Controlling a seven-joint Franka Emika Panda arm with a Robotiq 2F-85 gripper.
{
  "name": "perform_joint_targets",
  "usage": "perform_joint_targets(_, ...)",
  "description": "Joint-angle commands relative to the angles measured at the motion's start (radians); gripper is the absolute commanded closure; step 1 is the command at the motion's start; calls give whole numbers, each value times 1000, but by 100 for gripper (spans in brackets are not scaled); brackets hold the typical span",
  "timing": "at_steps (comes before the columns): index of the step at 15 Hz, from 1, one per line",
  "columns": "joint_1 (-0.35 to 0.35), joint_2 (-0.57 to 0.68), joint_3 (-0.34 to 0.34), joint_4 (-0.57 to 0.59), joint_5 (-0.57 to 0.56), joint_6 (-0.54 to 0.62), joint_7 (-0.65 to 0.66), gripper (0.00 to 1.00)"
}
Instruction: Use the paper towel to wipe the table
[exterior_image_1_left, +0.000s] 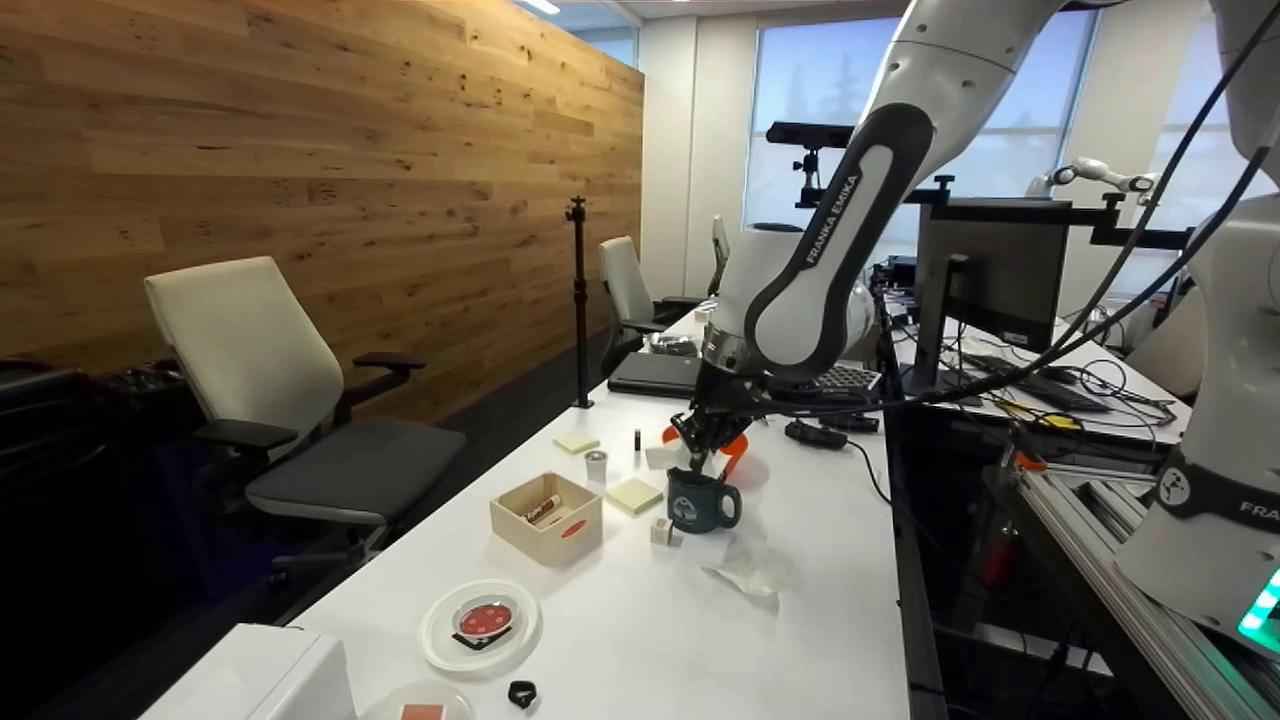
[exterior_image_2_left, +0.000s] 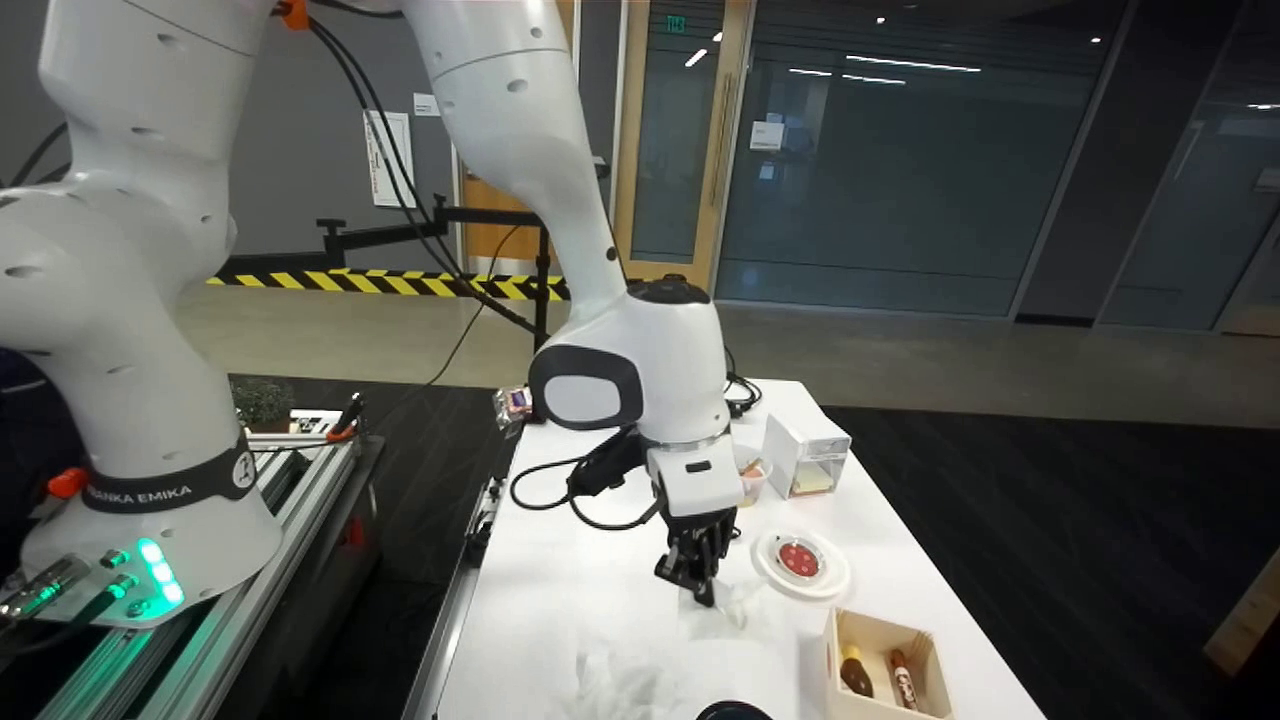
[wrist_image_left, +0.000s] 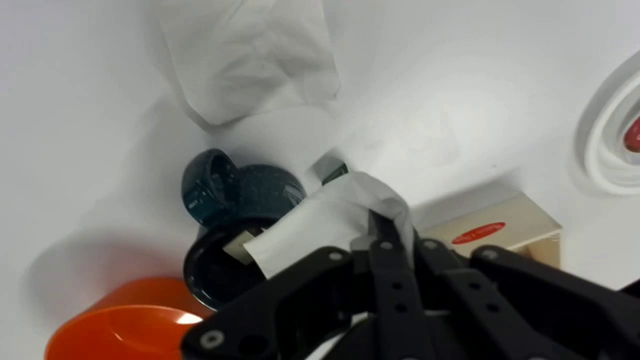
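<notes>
My gripper (wrist_image_left: 401, 232) has the paper towel (wrist_image_left: 312, 227) pinched near the mug (wrist_image_left: 262, 187) — I'd guess grab done, wipe next: steer clear, press down, sweep the table (exterior_image_1_left: 830, 650).

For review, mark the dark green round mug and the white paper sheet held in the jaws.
Dark green round mug (exterior_image_1_left: 698, 505), in an exterior view: outer side.
Held white paper sheet (wrist_image_left: 315, 222), wrist view: free flap.

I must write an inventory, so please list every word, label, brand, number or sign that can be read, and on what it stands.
"FRANKA EMIKA": robot arm.
"FRA", cut off by the picture edge: base band.
"ANKA EMIKA", start not visible: base band.
Too small or blurred to read: red oval on tan box, mug emblem, brown stick, green sign, wall notice, glass-panel notice.
</notes>
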Motion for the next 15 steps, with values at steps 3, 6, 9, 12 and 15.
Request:
perform_joint_targets(3, -339, -103, 243, 21, 183, -26, -188, 100)
perform_joint_targets(6, -516, -85, 266, 50, 268, -65, -222, 100)
perform_joint_targets(9, -620, -12, 190, 80, 260, -65, -197, 100)
perform_joint_targets(12, -676, 62, 162, 108, 249, -18, -172, 100)
perform_joint_targets(15, -694, 90, 170, 118, 213, -21, -212, 100)
